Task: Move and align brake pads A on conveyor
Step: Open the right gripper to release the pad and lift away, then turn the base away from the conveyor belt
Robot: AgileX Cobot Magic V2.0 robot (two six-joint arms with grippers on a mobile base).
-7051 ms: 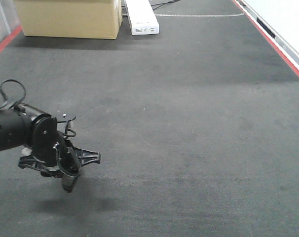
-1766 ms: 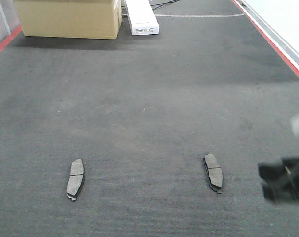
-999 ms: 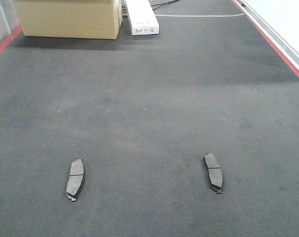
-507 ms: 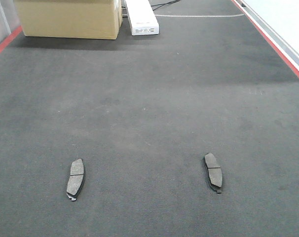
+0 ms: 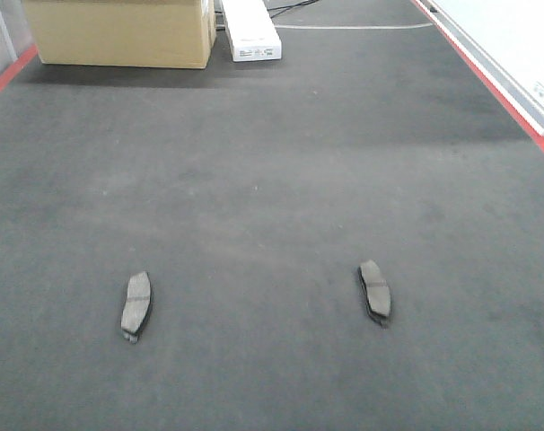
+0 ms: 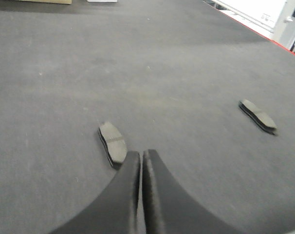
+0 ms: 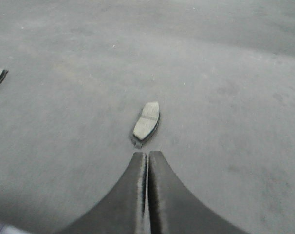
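Both of my arms are drawn back and held low over the conveyor [image 5: 281, 171], each wrist camera looking forward along its fingers at a shallow angle to the surface. The left tool [image 6: 141, 155] has its two dark fingers pressed together with only a thin seam between them and grips nothing. The right tool [image 7: 147, 156] is closed in the same way and is also empty. In the left wrist view, the left-hand pad [image 6: 112, 142] lies just ahead of the fingertips and slightly to their left, apart from them. The right-hand pad [image 6: 258, 116] lies well off to the right. In the right wrist view, the right-hand pad lies just ahead of the fingertips, tilted slightly to the right. Only an edge of the left-hand pad shows, at the left border. The front view shows both pads whole: they lie flat, well apart, at nearly the same depth, long axes running roughly away from me. It also shows the red strips [image 5: 496, 85], a cardboard box [image 5: 119, 31] and a white box [image 5: 250, 27] at the far end. Each pad is a slightly curved oblong with a grey-brown face, a thin cross groove and dark backing.
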